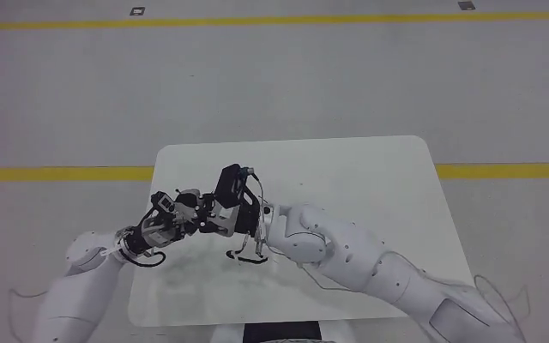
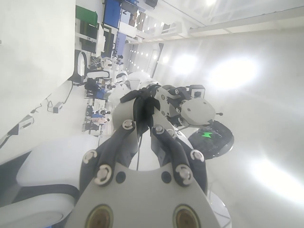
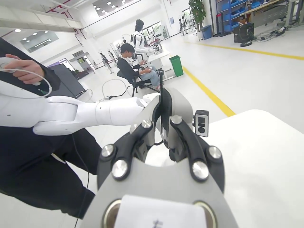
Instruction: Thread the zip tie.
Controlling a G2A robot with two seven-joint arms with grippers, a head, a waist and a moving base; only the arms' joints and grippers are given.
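Right hand (image 3: 163,102) grips the zip tie (image 3: 161,79) upright between closed fingers; left hand (image 2: 142,105), fingers narrow, clamps its strap above the table (image 1: 360,171).

The zip tie (image 3: 161,79) drops between the right claw's (image 3: 162,96) pads, its lower length hidden there. In the left claw (image 2: 143,100) it is lost among dark pads. From above the tie is too small to pick out, and the arms cover parts of the tabletop's (image 1: 386,171) near edge.

Zip tie (image 3: 161,84) between left end effector (image 2: 143,111), right end effector (image 3: 163,103), above table (image 1: 360,171)
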